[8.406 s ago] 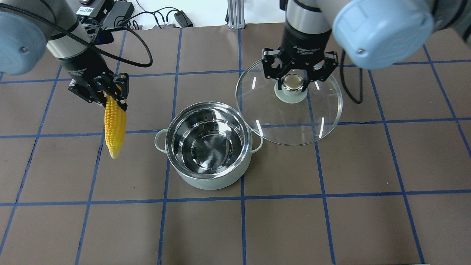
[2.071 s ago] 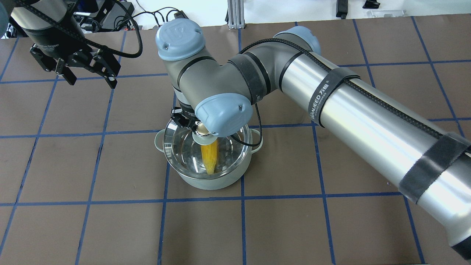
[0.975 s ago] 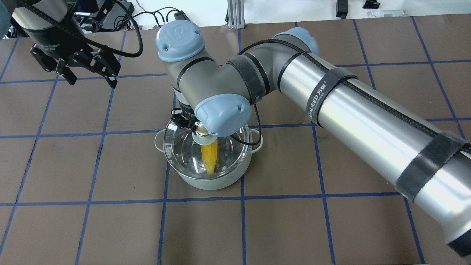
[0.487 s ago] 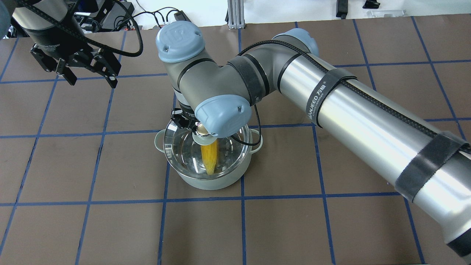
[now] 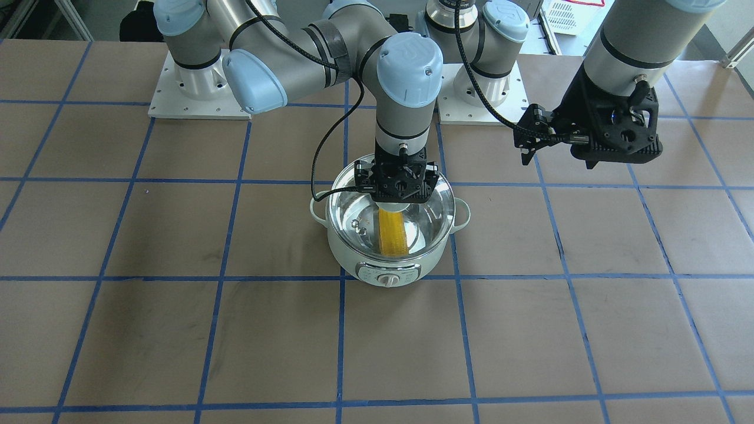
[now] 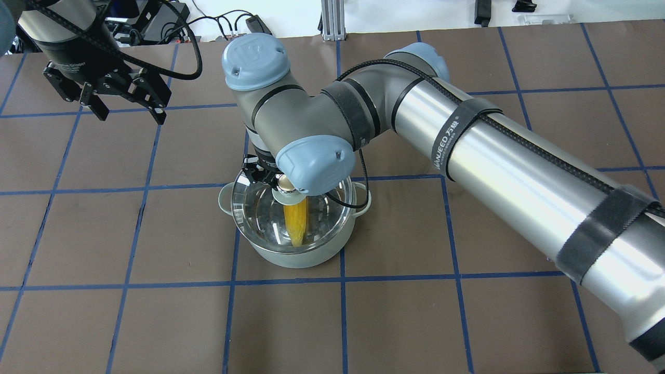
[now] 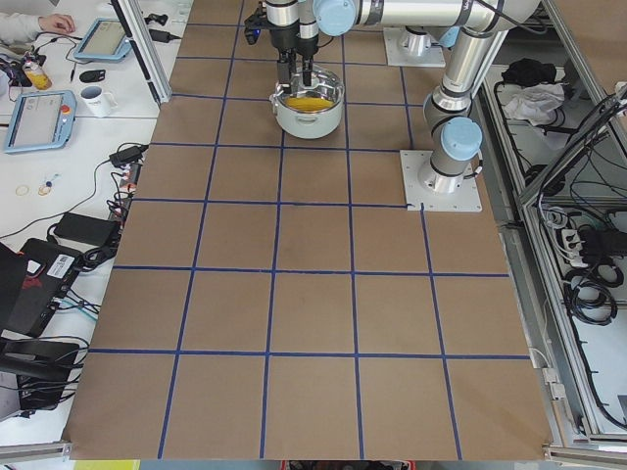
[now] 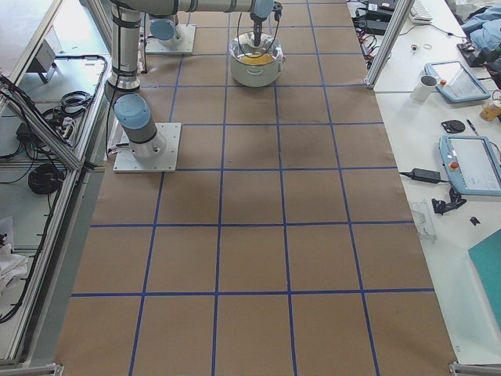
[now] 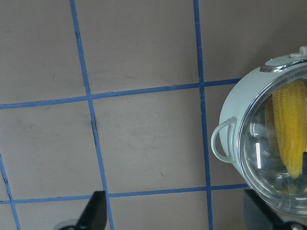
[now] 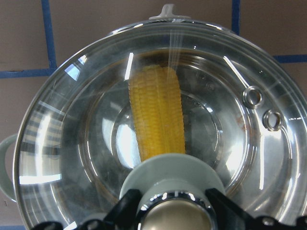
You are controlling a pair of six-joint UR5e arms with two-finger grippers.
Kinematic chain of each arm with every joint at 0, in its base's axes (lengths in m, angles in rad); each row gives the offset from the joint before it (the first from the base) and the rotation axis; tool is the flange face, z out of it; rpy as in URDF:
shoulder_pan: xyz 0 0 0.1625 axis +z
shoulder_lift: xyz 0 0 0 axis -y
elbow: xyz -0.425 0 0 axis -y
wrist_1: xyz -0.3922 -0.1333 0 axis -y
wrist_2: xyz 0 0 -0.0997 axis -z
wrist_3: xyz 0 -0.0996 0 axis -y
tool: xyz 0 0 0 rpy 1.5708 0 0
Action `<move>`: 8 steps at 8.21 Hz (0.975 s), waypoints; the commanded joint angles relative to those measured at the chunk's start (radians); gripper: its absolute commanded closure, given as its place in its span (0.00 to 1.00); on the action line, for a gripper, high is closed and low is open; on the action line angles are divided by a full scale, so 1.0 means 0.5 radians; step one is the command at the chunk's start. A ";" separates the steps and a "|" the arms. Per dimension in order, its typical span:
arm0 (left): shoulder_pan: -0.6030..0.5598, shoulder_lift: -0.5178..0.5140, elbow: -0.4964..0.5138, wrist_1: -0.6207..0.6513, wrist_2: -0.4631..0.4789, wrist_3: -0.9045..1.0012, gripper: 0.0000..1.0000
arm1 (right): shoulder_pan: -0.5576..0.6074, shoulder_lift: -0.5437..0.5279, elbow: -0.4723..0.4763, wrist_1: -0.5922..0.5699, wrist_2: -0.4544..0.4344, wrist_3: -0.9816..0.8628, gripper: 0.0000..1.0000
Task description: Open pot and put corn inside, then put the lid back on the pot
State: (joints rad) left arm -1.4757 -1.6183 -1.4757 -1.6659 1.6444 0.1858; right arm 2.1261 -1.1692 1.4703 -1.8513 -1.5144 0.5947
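Near the middle of the tabletop, well away from every edge, stood the pot, pale mint green with a shiny steel inside, a loop handle on each side and a white dial facing the operators' edge. The corn lay inside it, bright yellow with neat rows of kernels, running across the pot's floor from the robot's side toward the dial. The lid, clear glass with a thin metal rim, sat level on the pot's rim and covered the corn.

The right arm reached in from the robot's edge and turned straight down over the pot. The right gripper pointed down at the lid's centre, and its fingers were drawn in against both sides of the knob.

The left gripper hung above the left part of the tabletop, toward the operators' edge and well apart from the pot. Its fingers were spread wide with nothing between them, pointing down at bare brown surface.
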 commanded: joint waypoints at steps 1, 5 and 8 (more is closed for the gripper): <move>0.000 -0.003 0.000 0.000 0.000 0.000 0.00 | 0.000 0.010 0.002 0.000 0.010 0.031 0.00; 0.000 -0.006 0.000 0.000 0.000 -0.003 0.00 | -0.003 -0.005 -0.005 0.000 0.010 0.035 0.28; 0.000 -0.009 0.000 0.000 0.000 -0.003 0.00 | -0.003 -0.027 -0.005 0.003 -0.005 0.035 0.56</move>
State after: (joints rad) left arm -1.4757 -1.6215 -1.4757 -1.6659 1.6445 0.1841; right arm 2.1249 -1.1752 1.4673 -1.8504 -1.5091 0.6120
